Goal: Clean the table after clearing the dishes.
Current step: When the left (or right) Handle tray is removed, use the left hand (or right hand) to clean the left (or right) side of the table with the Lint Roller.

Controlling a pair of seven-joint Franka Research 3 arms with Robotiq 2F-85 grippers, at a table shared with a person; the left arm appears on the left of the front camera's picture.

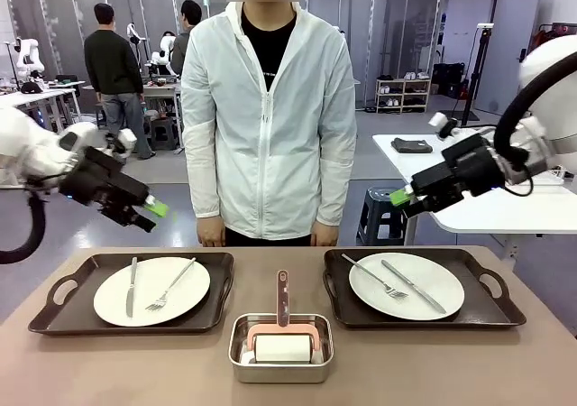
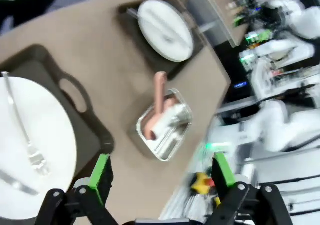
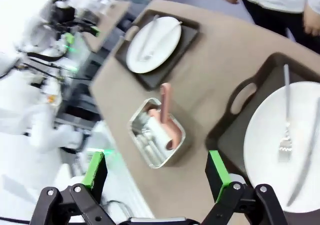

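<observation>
Looking at the table, I can tell the job has hardly begun. Two dark trays sit on the brown top. The left tray is at the lower left of the frame and the right tray is at the lower right. On the left tray lies the left plate, round and white, with a fork and a knife on top of it. On the right tray lies the right plate, and it has a fork and a knife on it too. So none of the dishes are cleared away yet.

Between the two trays, at the bottom middle, stands a little metal pan. A roller with a pink handle lies inside it. I think that is the cleaning tool, and nobody is touching it.

The left claw hangs in the air at the middle left, above the left tray and well apart from it. Its green fingers are spread wide and hold nothing. The right claw hangs at the middle right, above the right tray, with its fingers spread apart and nothing between them. A person in a white jacket stands at the top middle, behind the table, arms hanging down.

I think everything is left to do: first both trays must go, then the table top needs wiping.
</observation>
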